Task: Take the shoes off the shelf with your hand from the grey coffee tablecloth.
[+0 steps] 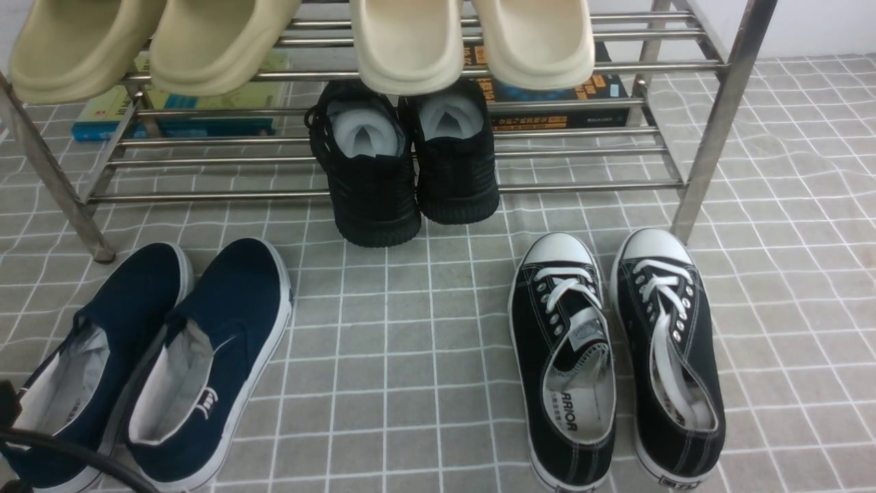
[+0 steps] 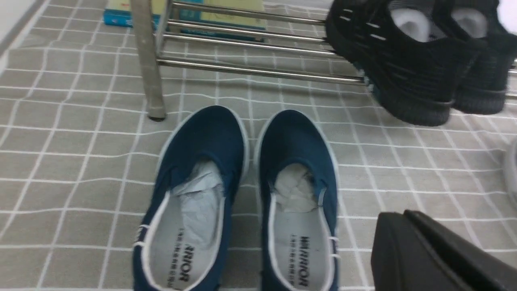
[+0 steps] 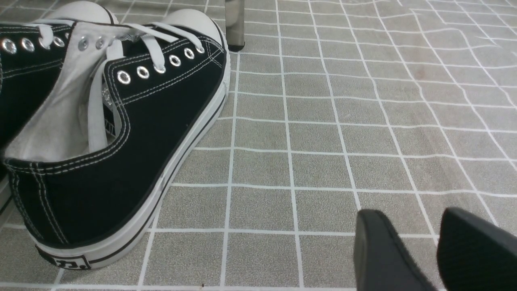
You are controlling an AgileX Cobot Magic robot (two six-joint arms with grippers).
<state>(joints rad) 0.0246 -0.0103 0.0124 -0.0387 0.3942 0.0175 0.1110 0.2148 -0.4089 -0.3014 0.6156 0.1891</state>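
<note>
The navy slip-ons [image 1: 226, 322] stand side by side on the grey grid tablecloth [image 1: 424, 342], in front of the steel shelf's [image 1: 582, 186] left leg. In the left wrist view they [image 2: 297, 145] lie toes toward the shelf leg [image 2: 147, 72], with crumpled paper inside. My left gripper [image 2: 398, 216] is shut and empty, just beside the heel of one slip-on and above the cloth. Only its cable [image 1: 75, 455] shows in the front view. My right gripper [image 3: 412, 226] is open and empty, low over bare cloth [image 3: 323, 137].
All-black knit sneakers [image 1: 410, 164] sit on the shelf's lower tier, heels overhanging. Black white-laced sneakers [image 1: 616, 349] stand on the cloth at right, close to my right gripper [image 3: 121, 133]. Cream slippers [image 1: 472, 41] are on the top tier. Books [image 1: 178, 120] lie under the shelf.
</note>
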